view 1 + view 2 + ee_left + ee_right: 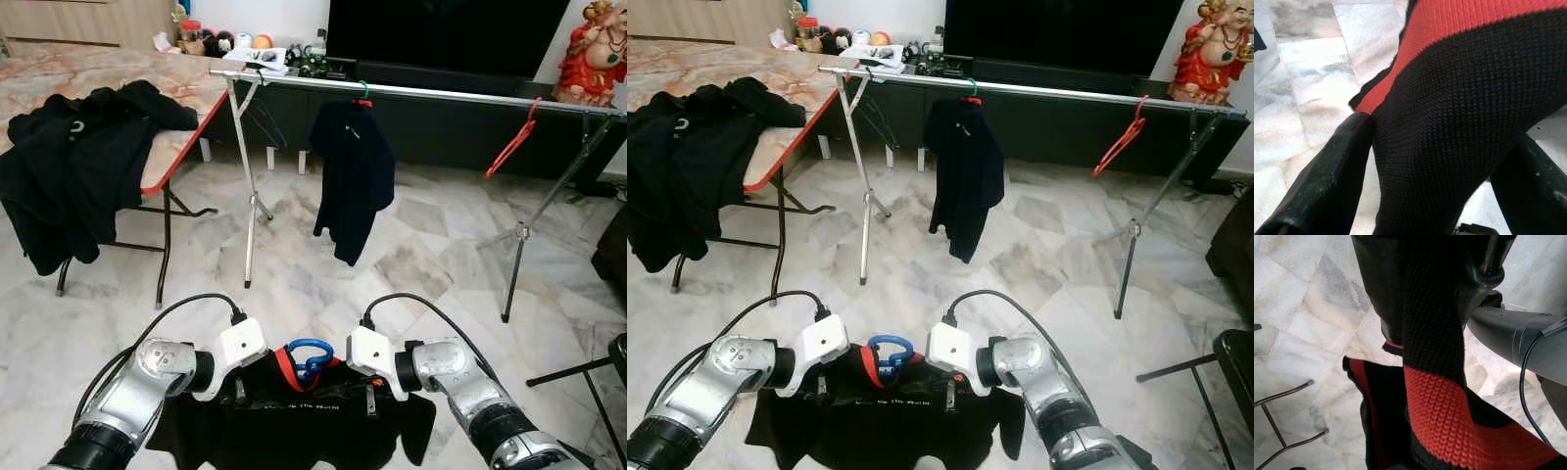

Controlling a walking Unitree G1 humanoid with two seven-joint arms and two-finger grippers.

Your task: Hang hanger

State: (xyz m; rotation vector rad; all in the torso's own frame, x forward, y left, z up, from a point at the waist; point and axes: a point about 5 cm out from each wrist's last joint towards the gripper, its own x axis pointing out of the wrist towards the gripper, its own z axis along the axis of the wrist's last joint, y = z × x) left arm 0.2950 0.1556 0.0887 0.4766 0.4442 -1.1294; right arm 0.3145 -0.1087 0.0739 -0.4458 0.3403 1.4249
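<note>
Blue hanger (310, 354) — only its hook loop shows, standing upward above the collar of a black garment with red trim (294, 421); the hanger's bar is hidden inside the cloth, apparently running side to side between the two grippers. The garment hangs low, well short of the silver clothes rail (411, 93). Left gripper (239, 392) and right gripper (370, 399) each hold a shoulder of the garment, fingers (1332, 171) wide apart with knit fabric between them. On the rail hang a dark shirt (351, 176) and, further right, a red hanger (511, 142). Left of the rail's near leg, a table (181, 147) carries black clothing (73, 157) — its far edge is cut off.
</note>
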